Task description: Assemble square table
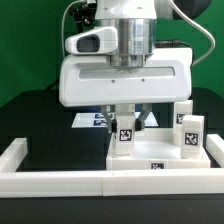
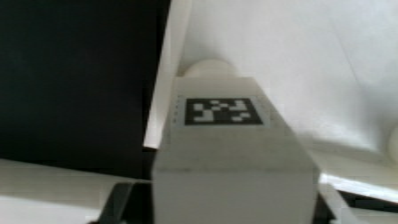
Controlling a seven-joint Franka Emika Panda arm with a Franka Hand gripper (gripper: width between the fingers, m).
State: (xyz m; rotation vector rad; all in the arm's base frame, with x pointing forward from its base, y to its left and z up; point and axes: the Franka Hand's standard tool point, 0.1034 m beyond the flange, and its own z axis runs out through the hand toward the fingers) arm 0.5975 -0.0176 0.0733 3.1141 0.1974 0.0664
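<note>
The square table's white slab (image 1: pixel 160 166) lies flat inside the corner of the border wall. One white leg (image 1: pixel 125 137) stands upright on the slab's near left part, with a tag on its face. My gripper (image 1: pixel 126 122) comes straight down over this leg, one finger on each side, shut on its upper part. In the wrist view the same leg (image 2: pixel 222 150) fills the gap between the dark fingers (image 2: pixel 132 203), and the slab (image 2: pixel 320 70) lies beyond it. Two more tagged legs (image 1: pixel 190 135) (image 1: pixel 181 113) stand at the exterior view's right.
The low white border wall (image 1: pixel 50 180) runs along the front and turns back at both ends. The marker board (image 1: pixel 88 120) lies flat on the black table behind the gripper. Green backdrop behind.
</note>
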